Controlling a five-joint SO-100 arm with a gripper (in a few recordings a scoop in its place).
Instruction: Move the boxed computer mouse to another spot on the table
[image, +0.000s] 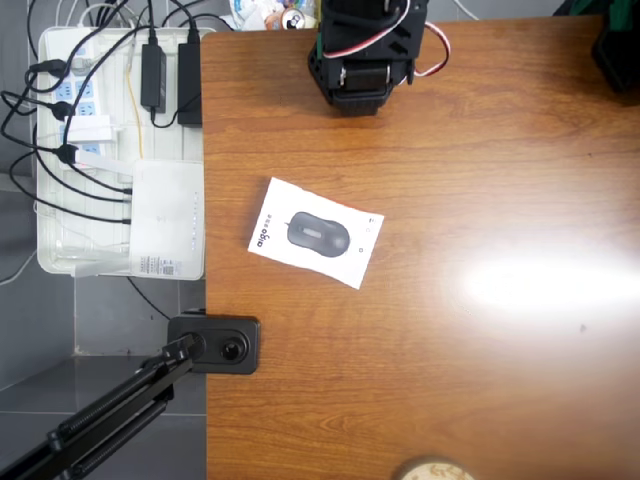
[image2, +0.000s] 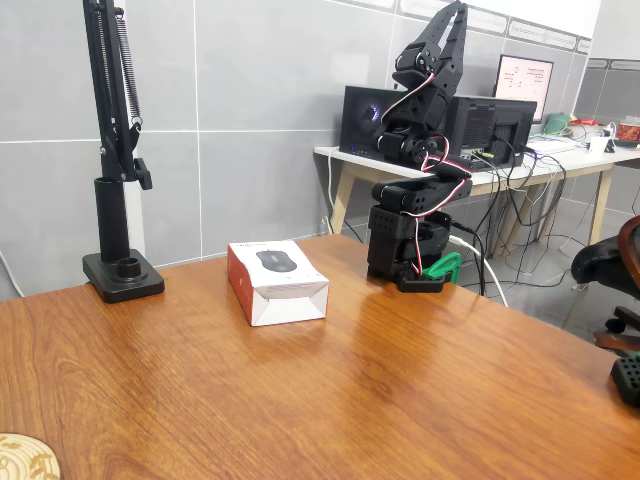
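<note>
The box (image: 316, 232) lay flat on the counter (image: 480, 380), mouse picture up, turned a little askew in the overhead view, toward the left side and well apart from the arm's base (image: 362, 60) at the far edge. In the fixed view the box (image2: 277, 281) showed its orange-brown side facing left, with the arm (image2: 420, 170) folded upright to its right. The hand (image2: 447, 30) pointed up, high above the base; whether its fingers were wide or narrow I could not tell from that angle. It held nothing.

The step in hand looked like the reach, not yet begun. To do it well, the arm should probably unfold toward the box and come down from above with the fingers spread wide. They should line up across the box's shorter span, turned to match its skew, so they close squarely on two opposite edges. The box looked light and smooth, so a lopsided grip might let it twist. Bare counter lay to the right in the overhead view, offering plenty of room to set it down.
</note>
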